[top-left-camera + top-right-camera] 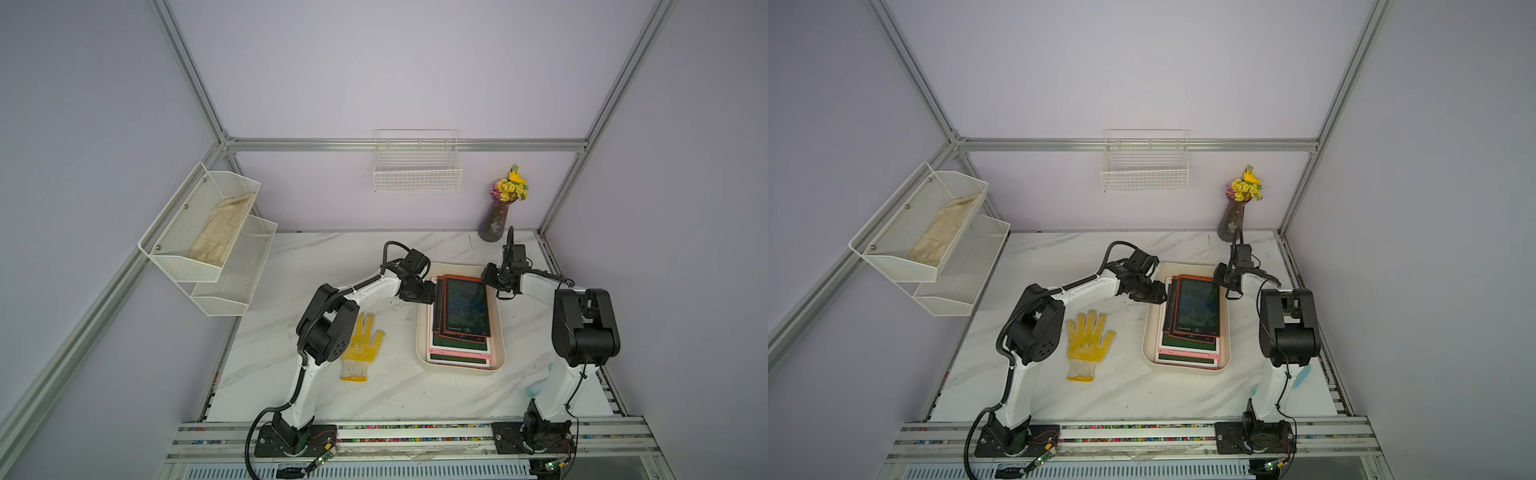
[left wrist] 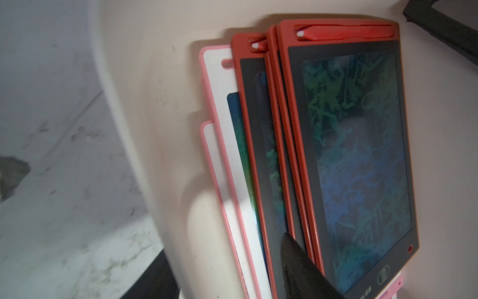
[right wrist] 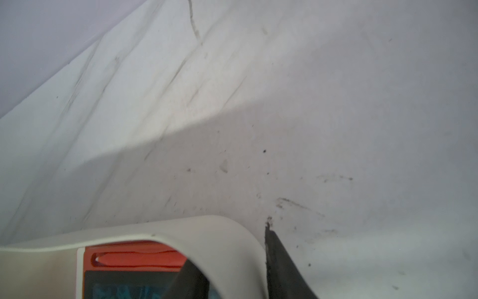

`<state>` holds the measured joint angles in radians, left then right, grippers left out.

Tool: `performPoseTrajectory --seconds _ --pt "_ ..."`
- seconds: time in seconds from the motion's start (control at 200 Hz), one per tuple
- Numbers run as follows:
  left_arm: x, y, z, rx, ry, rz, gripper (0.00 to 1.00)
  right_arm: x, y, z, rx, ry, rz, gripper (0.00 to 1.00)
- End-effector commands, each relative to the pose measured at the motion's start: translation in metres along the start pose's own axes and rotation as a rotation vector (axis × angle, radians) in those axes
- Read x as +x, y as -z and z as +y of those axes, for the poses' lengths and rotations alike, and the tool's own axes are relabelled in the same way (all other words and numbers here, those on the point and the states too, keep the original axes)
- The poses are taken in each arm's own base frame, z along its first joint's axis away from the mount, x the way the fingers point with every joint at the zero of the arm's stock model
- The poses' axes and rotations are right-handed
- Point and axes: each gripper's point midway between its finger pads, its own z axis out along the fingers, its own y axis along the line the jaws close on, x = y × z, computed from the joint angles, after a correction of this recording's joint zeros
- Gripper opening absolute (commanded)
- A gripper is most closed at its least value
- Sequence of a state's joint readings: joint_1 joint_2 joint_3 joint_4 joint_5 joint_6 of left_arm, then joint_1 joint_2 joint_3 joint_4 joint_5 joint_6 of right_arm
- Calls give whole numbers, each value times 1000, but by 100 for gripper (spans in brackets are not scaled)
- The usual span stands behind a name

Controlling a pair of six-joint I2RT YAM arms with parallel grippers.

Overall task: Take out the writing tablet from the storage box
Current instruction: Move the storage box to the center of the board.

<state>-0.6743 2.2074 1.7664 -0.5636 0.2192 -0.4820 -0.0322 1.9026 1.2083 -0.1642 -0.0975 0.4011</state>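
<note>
The storage box (image 1: pixel 459 369), a shallow cream tray, sits right of centre on the marble table in both top views. Several writing tablets lie stacked in it, pink-framed ones below and red-framed ones above. The top writing tablet (image 1: pixel 465 305) has a red frame and a dark screen (image 2: pixel 359 160). My left gripper (image 1: pixel 430 291) is at the box's left wall. It is open (image 2: pixel 225 243), one finger outside the wall and the other on the stack beside the top tablets' edges. My right gripper (image 1: pixel 487 277) pinches the box's far right corner wall (image 3: pixel 227 243).
A yellow-dotted work glove (image 1: pixel 361 345) lies left of the box, by the left arm's elbow. A vase of flowers (image 1: pixel 496 220) stands at the back right. A wire basket (image 1: pixel 417 166) hangs on the back wall and a mesh two-tier shelf (image 1: pixel 208 241) on the left wall.
</note>
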Motion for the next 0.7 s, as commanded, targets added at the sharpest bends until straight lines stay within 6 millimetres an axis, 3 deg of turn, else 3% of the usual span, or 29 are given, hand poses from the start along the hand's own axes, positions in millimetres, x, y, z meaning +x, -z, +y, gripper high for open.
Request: performPoseTrajectory --seconds 0.0,0.125,0.35,0.515,0.695 --pt "-43 18 -88 234 -83 -104 60 -15 -13 -24 66 -19 -12 37" --pt "-59 9 -107 275 -76 -129 62 -34 -26 -49 83 -63 -19 37" --pt "-75 -19 -138 339 -74 -172 62 -82 -33 -91 81 -152 -63 37" --pt "-76 -23 -157 373 -69 -190 62 -105 -38 -104 81 -161 -81 41" --pt "-65 -18 -165 366 -94 -187 62 -132 -17 -107 78 -163 -146 49"
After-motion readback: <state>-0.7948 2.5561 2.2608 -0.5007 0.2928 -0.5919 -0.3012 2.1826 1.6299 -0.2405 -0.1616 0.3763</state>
